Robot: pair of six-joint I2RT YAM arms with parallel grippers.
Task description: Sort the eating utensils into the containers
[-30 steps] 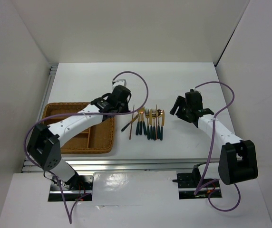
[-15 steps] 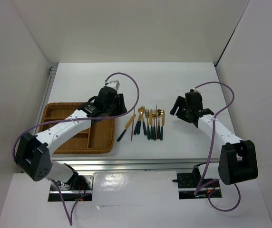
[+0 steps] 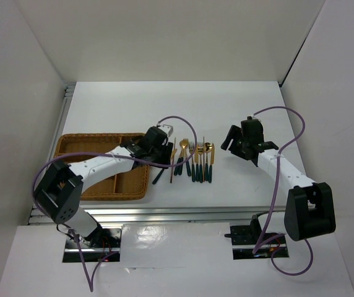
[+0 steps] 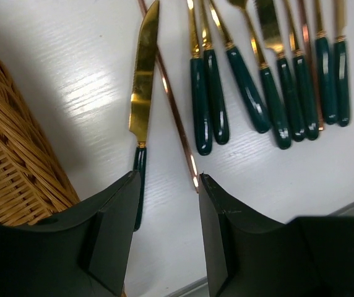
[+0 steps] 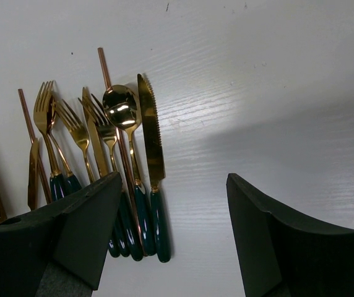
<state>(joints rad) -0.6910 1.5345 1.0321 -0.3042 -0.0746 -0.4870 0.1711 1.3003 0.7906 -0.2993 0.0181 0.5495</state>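
Left fingers (image 4: 112, 229) spread and empty, we see them above the knife (image 4: 143, 80) and stick (image 4: 176, 117) beside the tray (image 4: 10, 154) | right fingers (image 5: 72, 235) spread, empty, near the utensils (image 5: 120, 106)

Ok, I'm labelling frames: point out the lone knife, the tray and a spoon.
lone knife (image 4: 144, 80), left wrist view, gold blade.
tray (image 4: 10, 154), left wrist view, woven side wall.
spoon (image 5: 120, 106), right wrist view, bowl.

Top external: mounted high at the near side, facing down over the whole tabletop (image 3: 239, 105). Left and right wrist: close above the tabletop, angled downward. Shared across all three: the eating utensils (image 3: 195, 164).
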